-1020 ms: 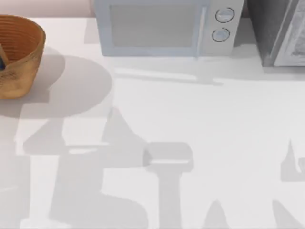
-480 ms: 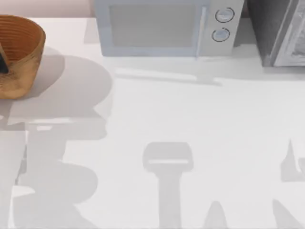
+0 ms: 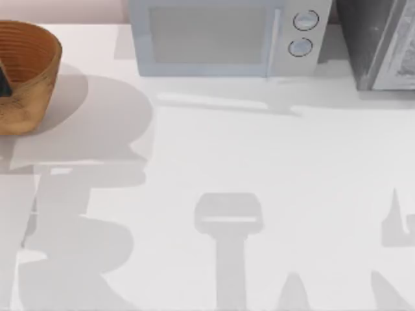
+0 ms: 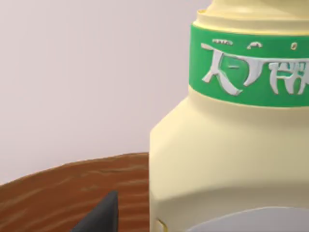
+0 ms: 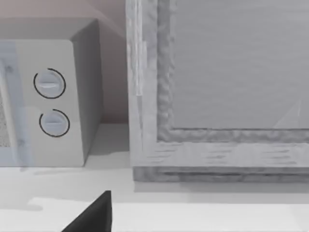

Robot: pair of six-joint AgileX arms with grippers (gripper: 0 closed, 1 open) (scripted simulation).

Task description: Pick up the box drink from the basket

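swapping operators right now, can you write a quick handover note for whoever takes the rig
Left gripper: a dark fingertip shows in the left wrist view, close against a pale-yellow container with a green label band above the basket's brown rim; whether it has a hold cannot be told.
Right gripper: parked at the table's right side, its dark fingertip facing the microwave and a grey cabinet.
Basket: far left of the table, beside the microwave, with something dark inside at the picture's edge.
Done: the left arm is at the basket.
Left: confirm the grasp and lift the drink clear of the basket.
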